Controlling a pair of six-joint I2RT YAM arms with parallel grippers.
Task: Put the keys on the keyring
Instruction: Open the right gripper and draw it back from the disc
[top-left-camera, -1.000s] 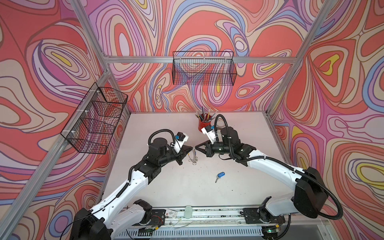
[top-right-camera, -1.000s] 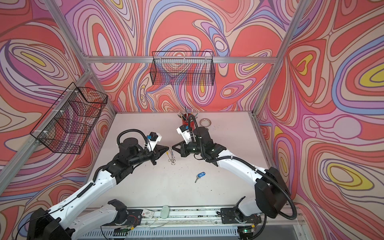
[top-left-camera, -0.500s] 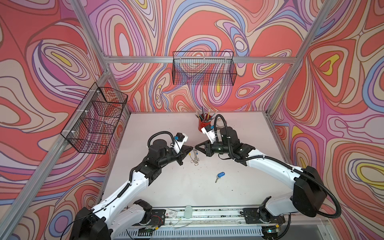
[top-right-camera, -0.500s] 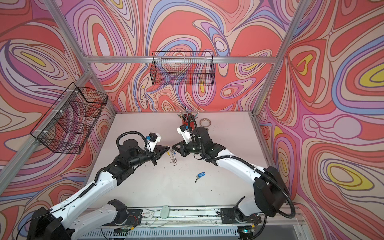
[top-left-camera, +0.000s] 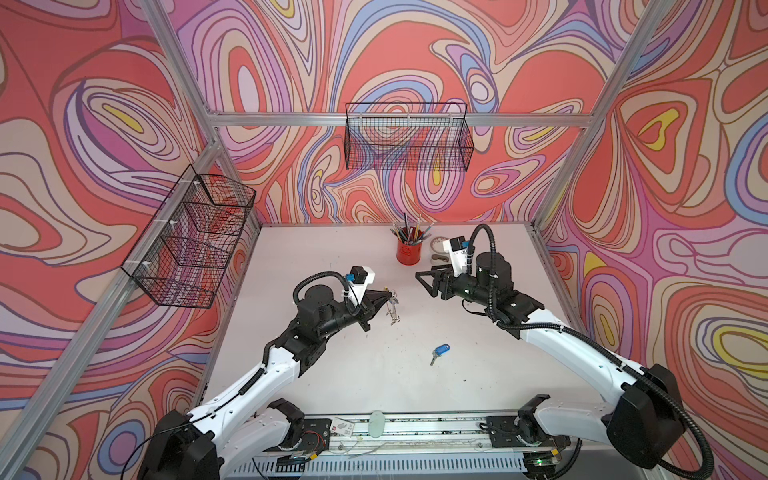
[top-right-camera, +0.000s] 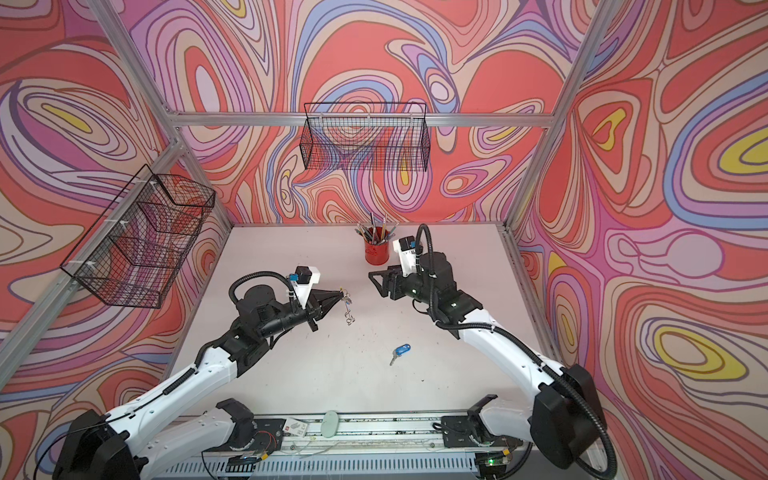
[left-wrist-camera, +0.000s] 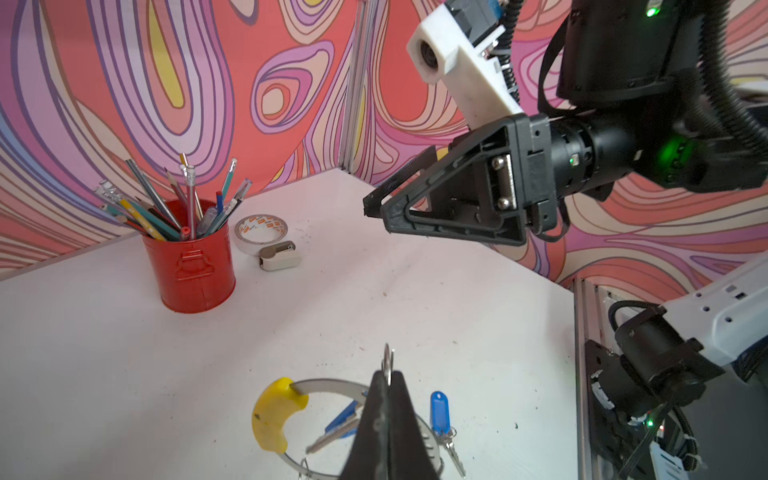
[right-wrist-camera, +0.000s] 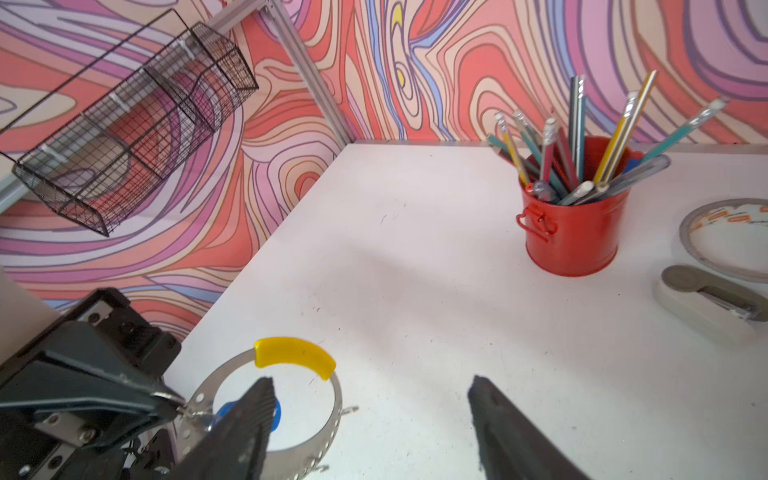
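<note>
Now parted and backed off the keyring (right-wrist-camera: 294, 352): right gripper (right-wrist-camera: 370, 379). Clamped on hanging keyring, above counter (top-left-camera: 374, 374): left gripper (top-left-camera: 388, 294). On counter: loose key (top-left-camera: 440, 351).

A: What stands at the far end of the white table (top-left-camera: 374, 374)?

B: A red cup (top-left-camera: 409, 254), upright, stuffed with pencils (top-left-camera: 409, 230) and pens that fan outward.

A: Anything next to it?

B: A roll of tape (left-wrist-camera: 268, 223) lying flat just beside the cup, and a small beige gadget (left-wrist-camera: 279, 256) close against the roll. What it is, I cannot tell.

A: And the walls (top-left-camera: 415, 62)?

B: Swirls of red, pink and lilac. A black wire basket (top-left-camera: 409, 143) hangs at the back, and a divided wire basket (top-left-camera: 191, 241) hangs on the left.
</note>
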